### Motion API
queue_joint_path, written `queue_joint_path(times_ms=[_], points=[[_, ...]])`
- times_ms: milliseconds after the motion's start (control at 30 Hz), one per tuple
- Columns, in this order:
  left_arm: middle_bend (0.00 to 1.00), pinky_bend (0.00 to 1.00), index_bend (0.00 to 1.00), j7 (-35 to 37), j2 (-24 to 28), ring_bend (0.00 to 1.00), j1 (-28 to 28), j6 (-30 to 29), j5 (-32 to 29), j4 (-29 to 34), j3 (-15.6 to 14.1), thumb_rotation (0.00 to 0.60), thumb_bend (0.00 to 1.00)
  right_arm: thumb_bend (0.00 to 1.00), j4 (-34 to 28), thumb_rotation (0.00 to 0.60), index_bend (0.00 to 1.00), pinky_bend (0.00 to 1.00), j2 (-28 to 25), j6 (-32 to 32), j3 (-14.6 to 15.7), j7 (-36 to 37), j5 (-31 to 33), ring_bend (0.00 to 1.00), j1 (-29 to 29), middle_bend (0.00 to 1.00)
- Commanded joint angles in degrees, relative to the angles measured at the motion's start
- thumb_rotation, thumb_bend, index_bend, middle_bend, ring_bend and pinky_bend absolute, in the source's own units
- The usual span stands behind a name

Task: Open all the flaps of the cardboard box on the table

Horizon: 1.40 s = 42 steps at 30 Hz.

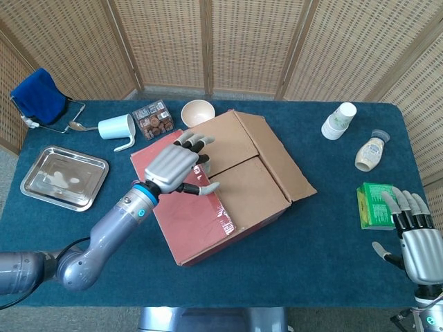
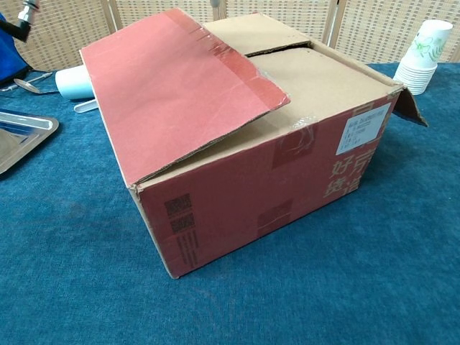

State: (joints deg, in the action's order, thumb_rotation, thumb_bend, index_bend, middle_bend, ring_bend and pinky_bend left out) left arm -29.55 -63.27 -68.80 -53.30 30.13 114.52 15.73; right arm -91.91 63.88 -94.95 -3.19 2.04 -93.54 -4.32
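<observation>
The cardboard box (image 1: 228, 187) stands mid-table, turned at an angle. Its red outer flap (image 1: 183, 207) lies over the left half, slightly raised in the chest view (image 2: 180, 86). The right outer flap (image 1: 277, 155) hangs folded outward. Two brown inner flaps (image 1: 239, 166) lie flat across the opening. My left hand (image 1: 176, 169) hovers over the red flap near its taped inner edge, fingers spread and holding nothing. My right hand (image 1: 419, 242) stays at the near right corner, fingers extended, empty, beside a green carton (image 1: 374, 205).
A metal tray (image 1: 64, 176), a white mug (image 1: 116, 127), a small printed box (image 1: 152, 117) and a bowl (image 1: 198, 112) sit left and behind the box. Blue cloth (image 1: 38, 95) lies far left. Paper cups (image 1: 339, 120) and a bottle (image 1: 370, 152) stand right.
</observation>
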Motion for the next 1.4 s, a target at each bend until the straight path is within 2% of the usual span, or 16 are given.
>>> queue_joint_path(times_ms=[33, 433, 567, 900, 1167, 1400], points=[[0.11, 0.0, 0.45, -1.3, -1.6, 0.0, -2.1, -0.4, -2.9, -1.6, 0.0, 0.137, 0.0, 0.04, 0.0, 0.6, 0.0, 0.0, 0.0, 0.1, 0.0, 0.0, -0.1, 0.0, 0.0, 0.0], [0.12, 0.0, 0.45, -6.1, -8.1, 0.0, -8.1, -2.4, -10.4, -7.7, -0.9, 0.136, 0.0, 0.05, 0.2, 0.6, 0.0, 0.0, -0.2, -0.3, -0.5, 1.0, -0.4, 0.0, 0.2, 0.0], [0.12, 0.0, 0.46, -8.3, -11.2, 0.0, -10.4, -2.7, -12.4, -11.5, -1.1, 0.136, 0.0, 0.06, 0.3, 0.6, 0.0, 0.0, -0.2, -0.4, -0.7, 1.7, -0.4, 0.0, 0.3, 0.0], [0.11, 0.0, 0.48, -11.8, -14.5, 0.0, -13.1, -3.1, -15.7, -14.3, -1.9, 0.136, 0.0, 0.06, 0.7, 0.6, 0.0, 0.0, -0.2, -0.7, -1.1, 3.2, -0.5, 0.0, 0.5, 0.0], [0.12, 0.0, 0.64, -14.6, -13.2, 0.0, -14.5, -4.1, -18.5, -11.9, -1.6, 0.134, 0.0, 0.06, 0.8, 0.6, 0.0, 0.0, -0.2, -1.1, -1.3, 3.6, -0.7, 0.0, 0.6, 0.0], [0.13, 0.0, 0.7, -16.3, -10.3, 0.0, -14.9, -3.9, -20.8, -8.7, -2.2, 0.135, 0.0, 0.06, 0.5, 0.6, 0.0, 0.0, -0.2, -1.4, -1.3, 3.4, -1.0, 0.0, 0.8, 0.0]])
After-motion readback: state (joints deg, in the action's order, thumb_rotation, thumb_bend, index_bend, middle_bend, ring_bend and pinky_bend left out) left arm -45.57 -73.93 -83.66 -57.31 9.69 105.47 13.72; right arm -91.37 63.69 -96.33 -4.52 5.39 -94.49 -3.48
